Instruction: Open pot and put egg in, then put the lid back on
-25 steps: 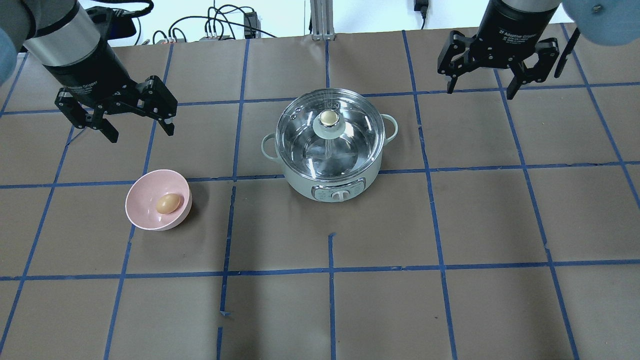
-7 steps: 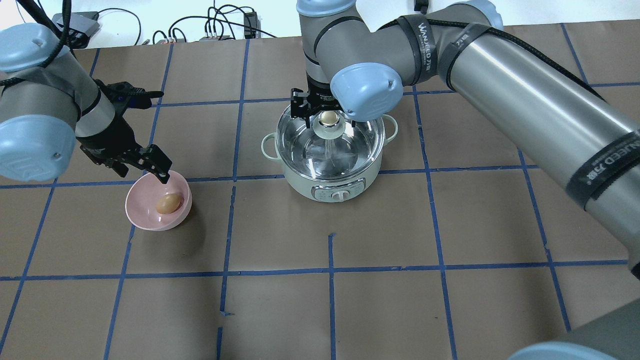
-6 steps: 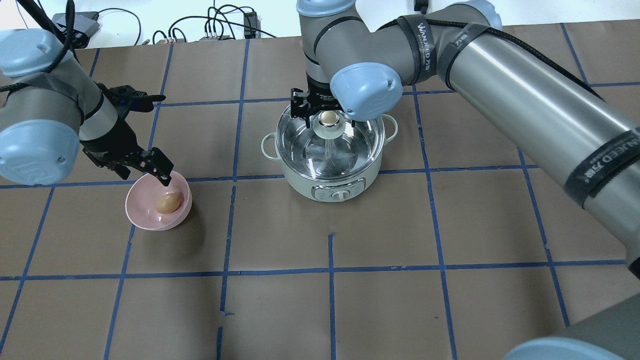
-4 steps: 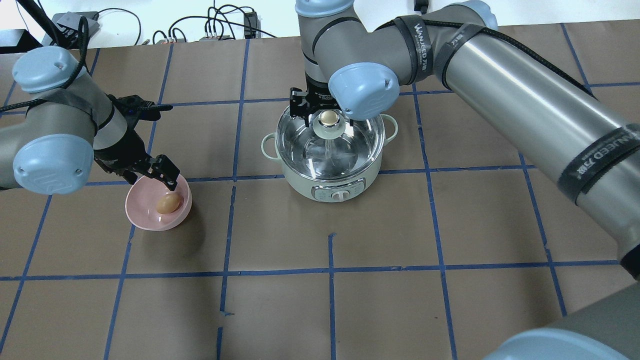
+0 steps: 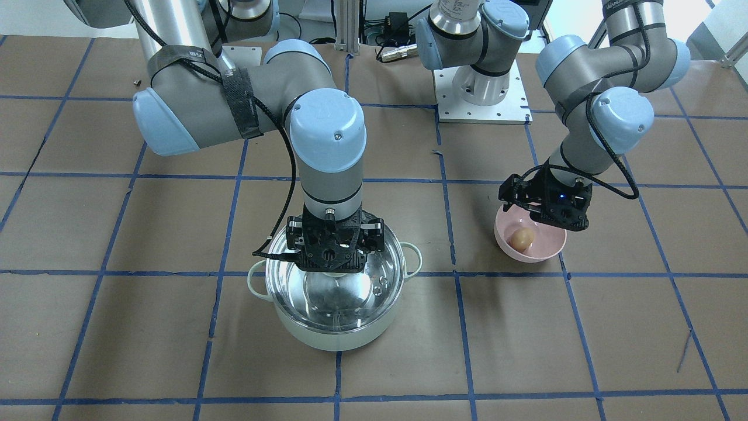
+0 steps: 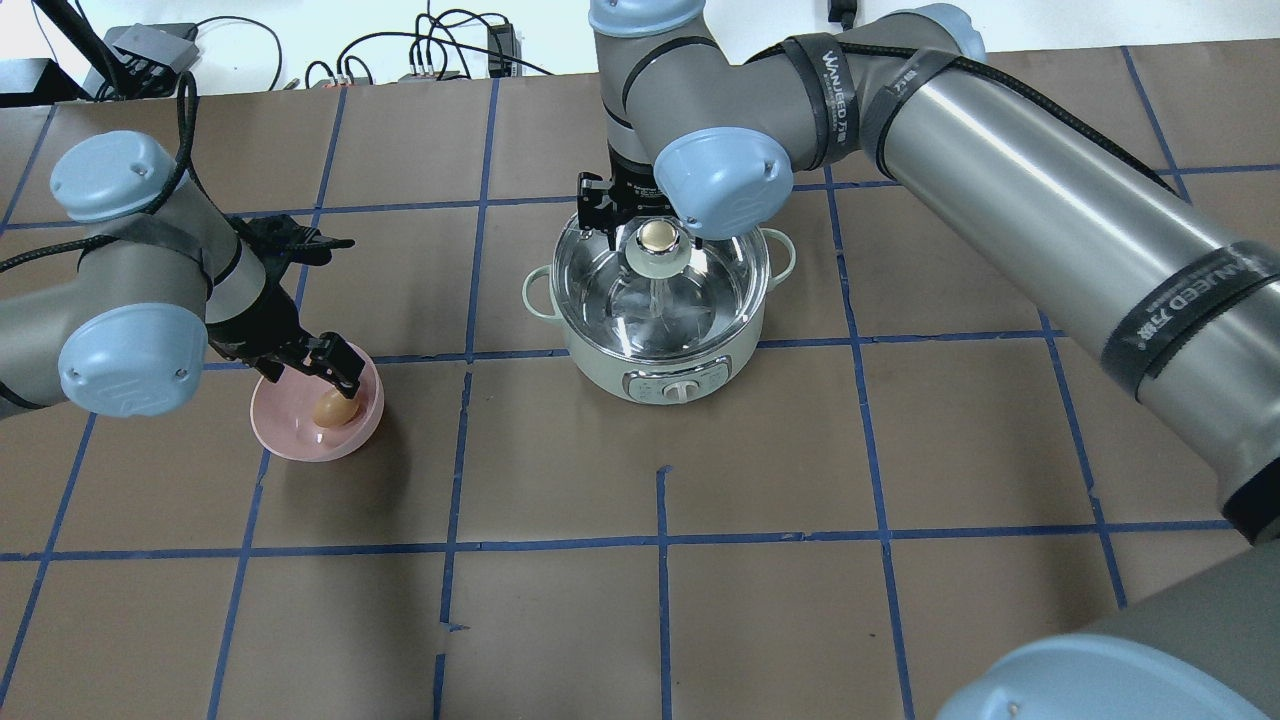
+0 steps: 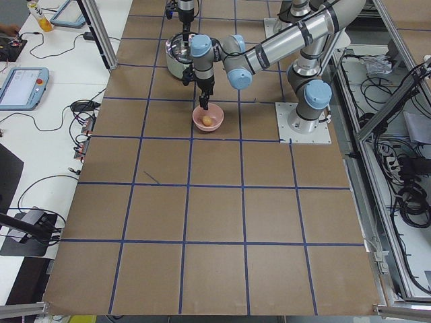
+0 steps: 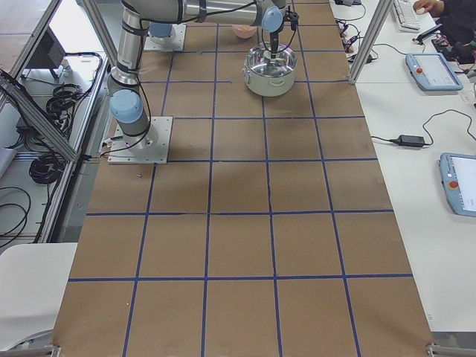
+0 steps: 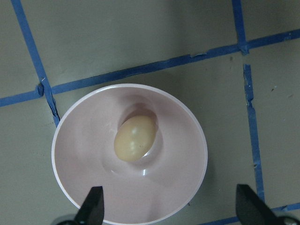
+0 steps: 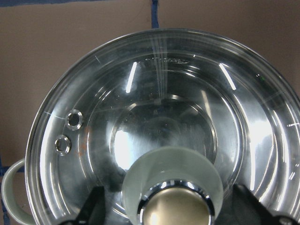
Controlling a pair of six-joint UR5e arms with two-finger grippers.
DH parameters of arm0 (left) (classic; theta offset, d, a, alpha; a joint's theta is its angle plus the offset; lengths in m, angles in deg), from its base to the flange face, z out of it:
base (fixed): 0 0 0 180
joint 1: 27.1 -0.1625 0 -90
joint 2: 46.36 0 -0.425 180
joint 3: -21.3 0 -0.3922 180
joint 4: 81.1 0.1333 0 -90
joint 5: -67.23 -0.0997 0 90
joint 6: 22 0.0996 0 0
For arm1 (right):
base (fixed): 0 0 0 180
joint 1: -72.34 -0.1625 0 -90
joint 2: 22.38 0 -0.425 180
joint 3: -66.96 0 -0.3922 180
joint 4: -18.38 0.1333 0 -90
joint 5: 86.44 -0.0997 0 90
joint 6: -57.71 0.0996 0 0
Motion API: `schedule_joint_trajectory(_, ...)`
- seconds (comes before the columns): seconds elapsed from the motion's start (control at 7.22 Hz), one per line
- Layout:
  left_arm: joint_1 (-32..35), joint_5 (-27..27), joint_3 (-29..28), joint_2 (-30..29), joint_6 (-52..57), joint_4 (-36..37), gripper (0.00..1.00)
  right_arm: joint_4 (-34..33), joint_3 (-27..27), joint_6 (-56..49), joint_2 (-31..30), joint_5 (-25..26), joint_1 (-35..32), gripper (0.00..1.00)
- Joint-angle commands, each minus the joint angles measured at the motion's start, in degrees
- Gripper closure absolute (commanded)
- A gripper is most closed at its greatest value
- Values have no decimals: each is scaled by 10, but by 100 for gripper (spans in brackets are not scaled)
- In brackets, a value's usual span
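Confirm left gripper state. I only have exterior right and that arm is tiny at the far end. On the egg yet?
Observer: Not yet. The left wrist view shows the left gripper open above the pink bowl, with the egg lying untouched inside.
Operator: Right gripper closed on the knob?
Observer: No. In the right wrist view the knob sits between the right gripper's fingers, with a gap on each side.
Operator: Lid lifted at all?
Observer: No. The front-facing view shows the lid seated on the pot.
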Motion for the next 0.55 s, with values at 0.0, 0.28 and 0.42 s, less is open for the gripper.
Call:
schedule_joint_trajectory(0.0,-30,-1,33,-11,11,51,0,3,-1,1,-1,-1,0,29)
schedule_joint_trajectory(0.28,-28,-1,35,-42,11,92,1,4,0,0,-3,-1,0,69)
schedule_joint_trajectory(0.42,-27,-11,44,-42,11,93,1,3,0,-1,-3,0,0,76)
